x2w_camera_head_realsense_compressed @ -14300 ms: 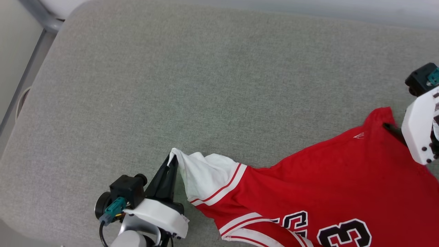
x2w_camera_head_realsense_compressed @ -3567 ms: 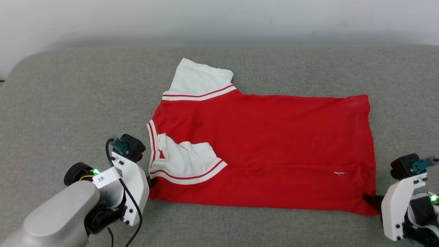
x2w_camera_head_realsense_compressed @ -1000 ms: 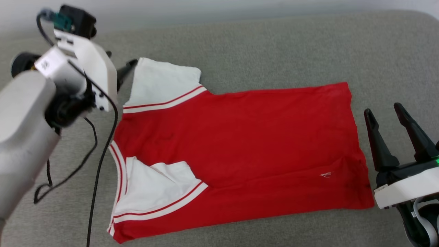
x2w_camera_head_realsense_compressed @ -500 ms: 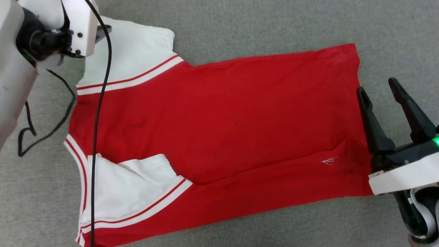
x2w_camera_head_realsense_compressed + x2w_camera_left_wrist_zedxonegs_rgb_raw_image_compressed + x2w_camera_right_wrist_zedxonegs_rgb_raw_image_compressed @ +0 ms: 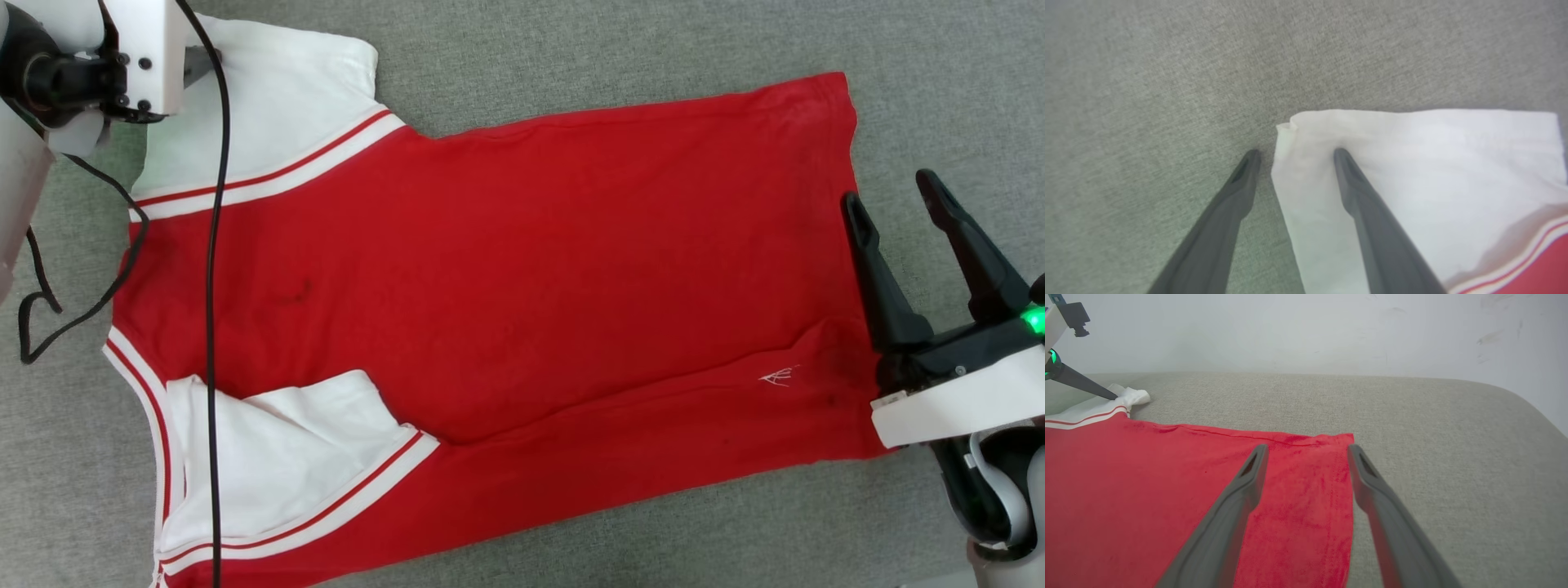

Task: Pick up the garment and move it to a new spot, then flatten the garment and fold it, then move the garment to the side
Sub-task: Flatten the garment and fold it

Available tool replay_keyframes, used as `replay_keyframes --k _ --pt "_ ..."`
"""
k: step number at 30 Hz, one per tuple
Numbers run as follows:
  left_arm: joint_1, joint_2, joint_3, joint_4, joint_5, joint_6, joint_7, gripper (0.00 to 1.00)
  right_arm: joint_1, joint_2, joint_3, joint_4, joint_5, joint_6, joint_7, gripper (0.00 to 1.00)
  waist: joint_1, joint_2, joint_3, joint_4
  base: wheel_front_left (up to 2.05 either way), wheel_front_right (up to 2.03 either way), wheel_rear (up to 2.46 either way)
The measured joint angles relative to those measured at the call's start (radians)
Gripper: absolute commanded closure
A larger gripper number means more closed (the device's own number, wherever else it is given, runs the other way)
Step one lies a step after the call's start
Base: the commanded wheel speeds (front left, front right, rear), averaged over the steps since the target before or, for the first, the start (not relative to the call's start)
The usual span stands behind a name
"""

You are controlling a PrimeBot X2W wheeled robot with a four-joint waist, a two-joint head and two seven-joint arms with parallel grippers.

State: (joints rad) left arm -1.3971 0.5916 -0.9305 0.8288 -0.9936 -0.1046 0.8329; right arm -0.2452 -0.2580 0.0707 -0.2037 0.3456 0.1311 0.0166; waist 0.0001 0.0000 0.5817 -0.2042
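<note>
Now the open right hand point(image 5: 888, 189) sits nearest, astride the hem of the red jersey-style T-shirt with white sleeves point(image 5: 506, 269), which lies flat on the grey fabric cushion point(image 5: 571, 33). Farther off, the left hand point(image 5: 1296, 152) has left the near edge and straddles the far sleeve corner, fingers apart. Folding likely continues there.

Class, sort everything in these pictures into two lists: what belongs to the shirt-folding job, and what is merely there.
Belongs to the job:
red jersey T-shirt, spread out, one white sleeve folded in
left hand, open at the other sleeve's corner
right hand, open at the hem

Merely there:
grey cushion underneath
black cable crossing the head view
white wall behind
</note>
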Motion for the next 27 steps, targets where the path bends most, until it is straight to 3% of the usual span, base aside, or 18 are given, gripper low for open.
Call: replay_keyframes --k 6,12,18,27 --pt "0.019 -0.007 -0.02 -0.003 0.013 -0.012 -0.057 1.0 -0.029 -0.027 -0.01 0.002 -0.002 0.0 0.001 0.0 0.0001 0.0 -0.014 0.011 0.0 0.0 0.0" --pt "0.056 -0.011 -0.041 -0.044 0.023 -0.022 -0.17 1.0 -0.084 -0.111 -0.007 0.003 -0.02 0.0 0.053 0.0 0.0001 -0.0001 -0.061 0.03 0.0 0.0 0.0" --pt "0.099 0.001 -0.101 -0.156 0.05 -0.025 -0.269 1.0 -0.152 -0.249 0.044 0.02 0.009 0.0 0.23 0.0 0.0 -0.0001 -0.117 0.066 0.0 0.0 0.0" --pt "0.134 0.014 -0.133 -0.285 0.064 -0.025 -0.36 1.0 -0.316 -0.393 0.138 0.16 0.205 0.0 0.56 0.0 0.0 0.0 -0.161 0.129 0.0 0.0 0.0"
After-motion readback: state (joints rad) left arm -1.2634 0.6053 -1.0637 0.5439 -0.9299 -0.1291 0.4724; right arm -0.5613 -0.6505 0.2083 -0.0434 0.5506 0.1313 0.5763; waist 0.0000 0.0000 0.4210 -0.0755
